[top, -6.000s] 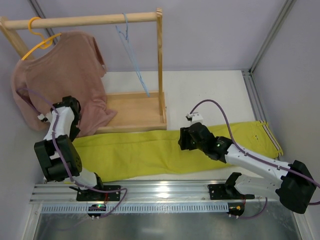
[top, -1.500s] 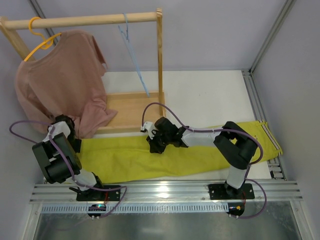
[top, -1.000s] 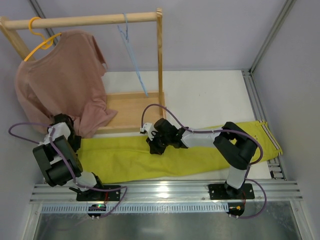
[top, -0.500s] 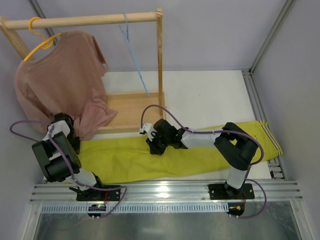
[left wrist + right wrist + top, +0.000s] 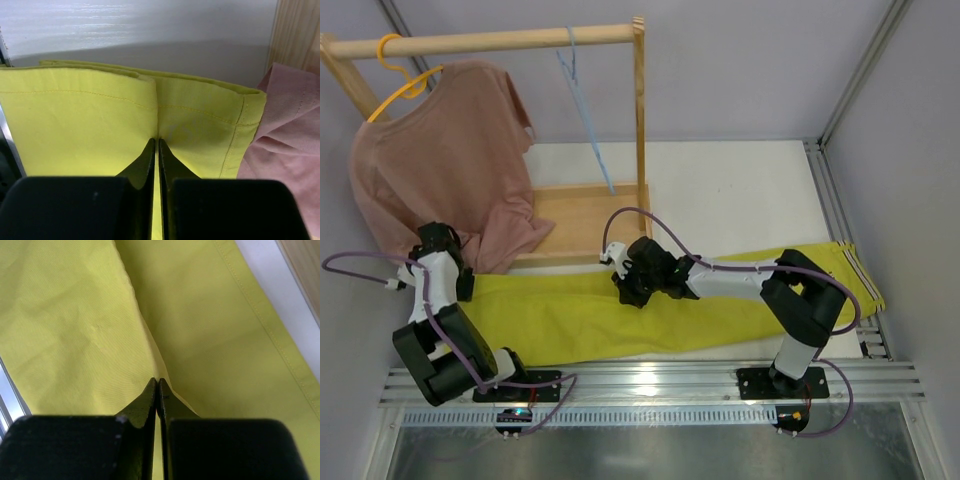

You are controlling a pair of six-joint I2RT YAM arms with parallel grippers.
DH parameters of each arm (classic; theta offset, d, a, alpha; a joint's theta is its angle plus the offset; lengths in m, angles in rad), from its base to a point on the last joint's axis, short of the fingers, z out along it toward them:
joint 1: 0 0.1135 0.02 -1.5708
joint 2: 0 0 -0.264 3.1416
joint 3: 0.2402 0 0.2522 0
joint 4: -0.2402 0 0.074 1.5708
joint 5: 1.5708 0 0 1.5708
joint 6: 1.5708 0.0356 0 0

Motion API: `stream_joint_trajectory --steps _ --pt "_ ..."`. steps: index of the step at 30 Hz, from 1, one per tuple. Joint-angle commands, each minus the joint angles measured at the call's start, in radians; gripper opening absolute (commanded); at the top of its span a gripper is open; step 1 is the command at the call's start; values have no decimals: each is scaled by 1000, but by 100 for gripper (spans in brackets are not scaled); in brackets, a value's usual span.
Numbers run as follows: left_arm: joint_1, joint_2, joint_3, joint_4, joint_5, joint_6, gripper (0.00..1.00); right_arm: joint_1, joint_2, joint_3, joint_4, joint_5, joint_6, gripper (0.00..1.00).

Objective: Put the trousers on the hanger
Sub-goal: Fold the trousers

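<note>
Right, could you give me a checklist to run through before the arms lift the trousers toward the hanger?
1. Left gripper shut on the trousers at the leg-hem end: ok.
2. Right gripper shut on a mid-length fold: ok.
3. Both cloth layers caught in each pinch: cannot tell.
4. Pink shirt outside the left pinch: ok, it lies beside the hem.
5. Hanger free to receive: ok, it hangs bare from the wooden rail.
6. Trousers off the table: not ok, they lie flat.
</note>
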Motion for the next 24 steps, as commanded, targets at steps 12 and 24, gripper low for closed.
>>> stream_joint_trajectory --steps 12,24 --pt "6 67 30 -43 -35 38 9 15 -57 -13 28 22 63 4" --pt "9 58 -13 20 -20 64 40 14 -55 -12 20 24 52 4"
